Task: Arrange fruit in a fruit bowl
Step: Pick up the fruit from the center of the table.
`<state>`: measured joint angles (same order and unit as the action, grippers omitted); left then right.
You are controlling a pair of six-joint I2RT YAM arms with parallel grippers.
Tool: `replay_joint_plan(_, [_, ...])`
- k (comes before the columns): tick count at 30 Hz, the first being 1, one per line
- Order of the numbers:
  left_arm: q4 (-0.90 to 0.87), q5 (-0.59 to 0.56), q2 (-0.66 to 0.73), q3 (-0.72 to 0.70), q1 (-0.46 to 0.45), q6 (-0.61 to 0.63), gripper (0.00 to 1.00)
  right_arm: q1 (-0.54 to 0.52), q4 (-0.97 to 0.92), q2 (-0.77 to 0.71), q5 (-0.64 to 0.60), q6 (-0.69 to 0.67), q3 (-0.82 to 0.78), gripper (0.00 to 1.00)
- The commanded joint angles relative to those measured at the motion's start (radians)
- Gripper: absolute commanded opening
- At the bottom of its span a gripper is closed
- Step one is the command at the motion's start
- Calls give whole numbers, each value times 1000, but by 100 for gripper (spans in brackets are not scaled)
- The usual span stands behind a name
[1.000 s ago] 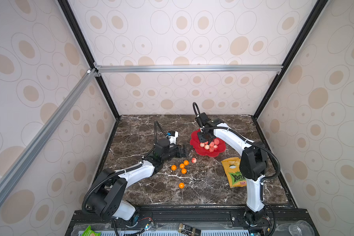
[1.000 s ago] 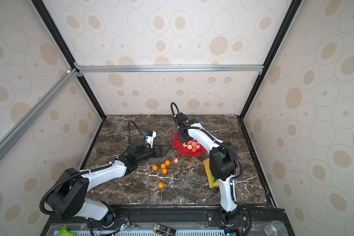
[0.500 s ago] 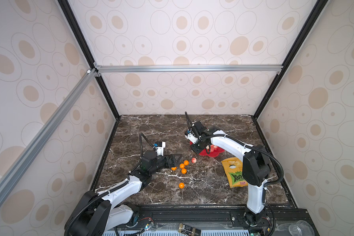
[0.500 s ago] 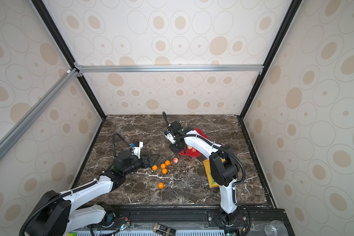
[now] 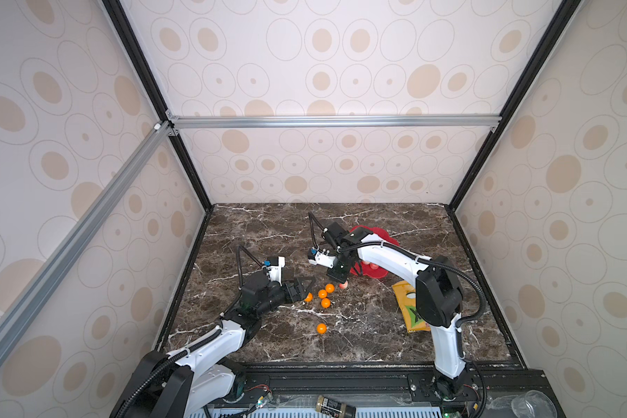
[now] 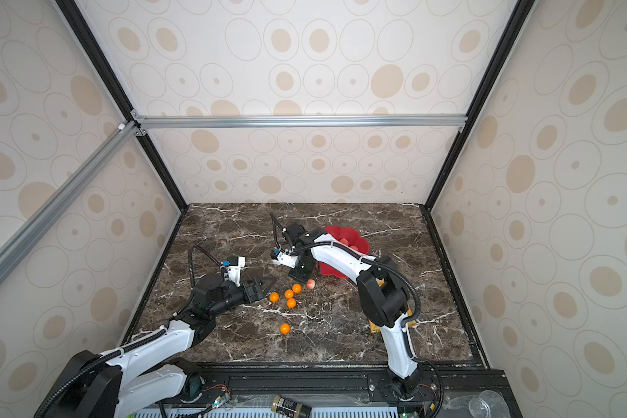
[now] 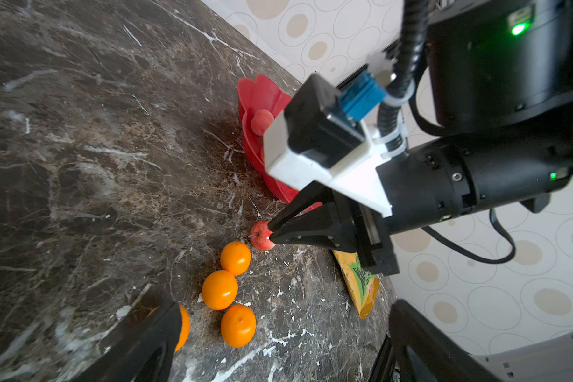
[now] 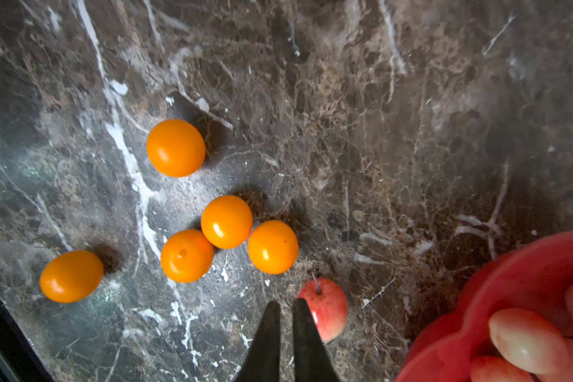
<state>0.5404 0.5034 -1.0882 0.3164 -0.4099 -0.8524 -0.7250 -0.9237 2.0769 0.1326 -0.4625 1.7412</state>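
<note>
The red fruit bowl [image 5: 379, 234] [image 6: 345, 234] stands right of centre and holds several pink fruits [image 8: 526, 340]; my right arm hides part of it. One pink-red fruit [image 5: 343, 285] [image 8: 328, 307] lies on the marble in front of the bowl. My right gripper [image 5: 341, 280] [image 8: 286, 306] is down beside it, nearly shut with nothing between its fingers. Several orange fruits [image 5: 325, 303] [image 8: 226, 221] lie to its left. My left gripper [image 5: 303, 286] [image 7: 278, 344] stands wide open and low at that cluster, with one orange fruit [image 7: 183, 327] by a finger.
A yellow-green snack bag [image 5: 409, 307] [image 7: 361, 284] lies front right of the bowl, beside the right arm's base. One orange fruit [image 5: 321, 328] sits apart, nearer the front edge. Walls close the table on three sides.
My right gripper has left the bowl and come down left and forward to the pink-red fruit on the table. My left arm has drawn back and lowered toward the orange fruits.
</note>
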Motion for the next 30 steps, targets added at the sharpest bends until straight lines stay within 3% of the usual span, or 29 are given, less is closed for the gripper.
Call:
replay_joint_plan(1, [39, 26, 14, 4, 16, -16, 99, -12, -75, 31, -44, -58, 34, 15])
replay_joint_plan(12, [44, 34, 5, 0, 29, -14, 99, -22, -64, 60, -88, -57, 38, 26])
replay_joint_plan(30, [52, 40, -4, 0, 40, -14, 99, -35, -70, 107, -132, -75, 51, 28])
